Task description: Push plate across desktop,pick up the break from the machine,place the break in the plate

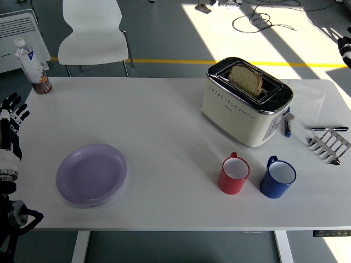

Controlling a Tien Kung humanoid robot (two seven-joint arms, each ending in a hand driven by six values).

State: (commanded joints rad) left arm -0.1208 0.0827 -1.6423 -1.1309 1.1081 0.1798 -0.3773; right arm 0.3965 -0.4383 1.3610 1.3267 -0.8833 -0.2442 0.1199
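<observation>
At the far left edge, about nine o'clock, the left robot hand (11, 129) hangs over the bench (164, 120) edge with its fingers spread wide, holding nothing, and apart from everything on the surface. At ten o'clock a water bottle (28, 59) stands upright near the bench's far left corner. Behind the bench, at eleven o'clock, stands a white chair (93, 33). The lilac plate (91, 174) lies flat at about eight o'clock, near the front edge, bare, and well apart from the left robot hand. Right of centre, at about two o'clock, a cream toaster (245, 102) sits at an angle, and a slice of bread (245, 79) stands upright in its slot, its upper half showing above the chrome top. In front of the toaster, at about four o'clock, a red mug (234, 175) and a blue mug (277, 178) stand near each other, both upright. Just beside the toaster's right end lies a small blue object (287, 125); farther right, at three o'clock, a pen (328, 129) lies next to a metal toast rack (329, 145). At the top right edge, only a dark sliver of the right robot hand (345, 48) shows, too little to tell how its fingers stand.
</observation>
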